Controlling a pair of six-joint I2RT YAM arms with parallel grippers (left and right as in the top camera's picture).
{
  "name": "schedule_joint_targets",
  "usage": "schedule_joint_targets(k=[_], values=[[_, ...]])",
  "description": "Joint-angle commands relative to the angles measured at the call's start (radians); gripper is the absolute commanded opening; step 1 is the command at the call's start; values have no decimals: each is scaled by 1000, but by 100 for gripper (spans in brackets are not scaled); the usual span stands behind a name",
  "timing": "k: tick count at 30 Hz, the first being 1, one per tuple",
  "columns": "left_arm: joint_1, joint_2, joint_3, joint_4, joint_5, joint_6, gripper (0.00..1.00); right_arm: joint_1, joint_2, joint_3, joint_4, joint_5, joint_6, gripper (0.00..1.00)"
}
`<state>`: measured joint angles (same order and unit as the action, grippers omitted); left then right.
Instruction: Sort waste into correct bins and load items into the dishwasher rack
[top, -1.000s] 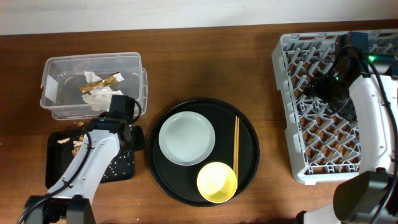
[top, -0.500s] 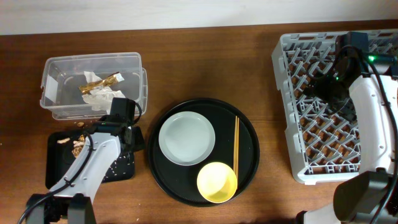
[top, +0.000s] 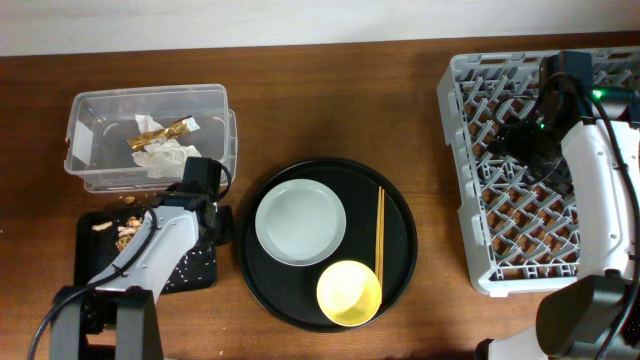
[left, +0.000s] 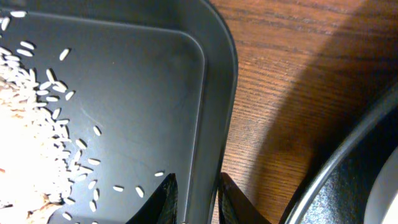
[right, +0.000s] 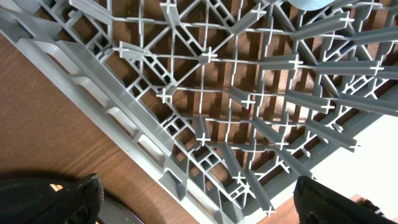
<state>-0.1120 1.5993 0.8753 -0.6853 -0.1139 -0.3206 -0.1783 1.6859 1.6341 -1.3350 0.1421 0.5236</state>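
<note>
Overhead and wrist views of a wooden desk (top: 330, 100) with two arms.

**Counts.**
- One clear tub (top: 95, 140) stands at the rear left. It holds one brown-and-gold wrapper (top: 165, 130) and one crumpled white napkin (top: 160, 158).
- One shallow black tray (top: 92, 268) lies just in front of the tub. It carries beige food scraps (top: 125, 235) and scattered rice grains.
- One large round black tray (top: 400, 270) sits at the centre. On it are one pale grey plate (top: 300, 222), one yellow bowl (top: 349, 293) and one pair of chopsticks (top: 380, 235). The chopsticks lie side by side, to the right of the plate.
- One grey lattice rack (top: 470, 200) occupies the right side of the desk.

**Left pincer** (left: 198, 202). It is at the right edge of the shallow black tray, between that tray and the round one. Its opening is narrow. One fingertip (left: 166, 200) is inside the tray and the other is outside over the wood, so the tray's side wall stands between them. Whether the tips already press on the wall cannot be told.

**Right pincer** (right: 199, 199). It hangs over the rear part of the rack. Its fingertips (right: 68, 199) are spread wide, with only the rack's lattice visible below them. It holds nothing.
</note>
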Motion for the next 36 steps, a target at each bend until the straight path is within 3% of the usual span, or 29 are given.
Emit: schedule_joint_targets(k=[1, 4, 13, 16, 18, 27, 36], values=[[-3, 6, -7, 1, -17, 13, 22, -5, 3, 2, 0, 20, 9, 99], [-3, 6, -7, -10, -14, 13, 15, -5, 3, 2, 0, 20, 9, 99], [-3, 6, -7, -49, -14, 26, 7, -5, 3, 2, 0, 20, 9, 99], [-3, 6, -7, -49, 18, 112, 1, -5, 3, 2, 0, 20, 9, 99], [-3, 6, -7, -50, 64, 159, 0, -5, 3, 2, 0, 20, 9, 99], [-3, 6, -7, -68, 74, 166, 0, -5, 3, 2, 0, 20, 9, 99], [-3, 6, -7, -93, 73, 344, 0, -5, 3, 2, 0, 20, 9, 98]])
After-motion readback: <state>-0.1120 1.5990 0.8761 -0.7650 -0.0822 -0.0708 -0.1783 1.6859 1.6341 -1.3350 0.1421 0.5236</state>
